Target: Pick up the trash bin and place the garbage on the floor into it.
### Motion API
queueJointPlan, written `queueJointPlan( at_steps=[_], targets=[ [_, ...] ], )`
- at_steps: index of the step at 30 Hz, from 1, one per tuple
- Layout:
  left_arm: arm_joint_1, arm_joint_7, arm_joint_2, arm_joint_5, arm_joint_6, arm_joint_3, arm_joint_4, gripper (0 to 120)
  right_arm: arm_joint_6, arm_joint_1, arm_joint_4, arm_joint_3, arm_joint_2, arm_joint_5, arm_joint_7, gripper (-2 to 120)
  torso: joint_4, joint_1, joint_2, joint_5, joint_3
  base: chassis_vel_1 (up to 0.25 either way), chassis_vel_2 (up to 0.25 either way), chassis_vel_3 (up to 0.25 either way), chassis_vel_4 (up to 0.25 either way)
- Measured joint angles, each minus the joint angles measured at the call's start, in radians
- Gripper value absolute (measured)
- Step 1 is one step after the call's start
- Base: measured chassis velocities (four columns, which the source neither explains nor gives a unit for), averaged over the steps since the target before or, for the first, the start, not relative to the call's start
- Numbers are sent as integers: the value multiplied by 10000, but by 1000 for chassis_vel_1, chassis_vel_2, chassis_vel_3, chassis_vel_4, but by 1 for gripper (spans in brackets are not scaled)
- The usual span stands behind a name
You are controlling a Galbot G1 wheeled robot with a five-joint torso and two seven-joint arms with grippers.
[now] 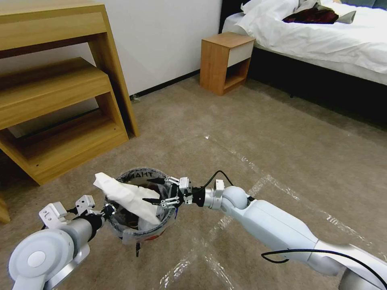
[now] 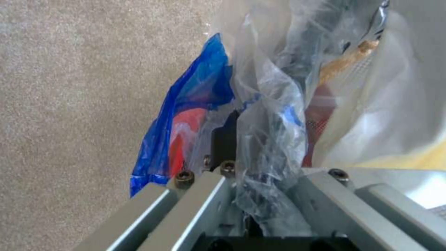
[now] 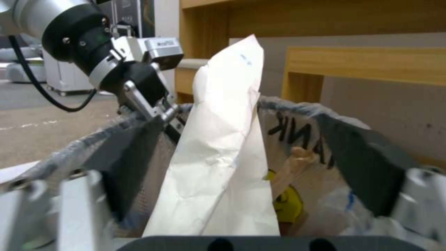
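Note:
The trash bin (image 1: 131,235) with its clear printed liner is in front of me, low and left of centre. My left gripper (image 1: 108,209) is shut on its near-left rim, with the liner (image 2: 269,104) bunched between the fingers. A long piece of white crumpled paper (image 1: 125,195) leans across the bin's mouth, one end inside and the other poking out over the left rim. My right gripper (image 1: 152,190) hovers over the right rim, open, its fingers (image 3: 130,167) wide on either side of the paper (image 3: 223,139). A crumpled tan wrapper (image 3: 292,164) lies inside.
A stepped wooden shelf unit (image 1: 60,100) stands close behind the bin on the left. A wooden nightstand (image 1: 225,60) and a bed (image 1: 322,36) are at the back right. Shiny tape lines (image 1: 258,173) cross the open carpet to the right.

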Motion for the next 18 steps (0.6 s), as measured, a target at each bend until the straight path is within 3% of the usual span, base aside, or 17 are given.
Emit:
queueJointPlan(
  at_steps=[4,11,18],
  targets=[
    [-16,-4,-57,-6,-3,25,0,0,58,39,174,226,-158,-4,-7,99,1,0,-1,2,1,0,0,0,0],
    [-6,-9,9,-66,-11,-36,-45,0,96,72,847,1364,-551,85,69,100,0,0,0,1,0,0,0,0,0],
    [40,-57,192,-104,-6,-82,-84,0,-23,-169,1722,3478,-1270,762,494,100,-1,0,0,3,0,0,0,0,0]
  ],
)
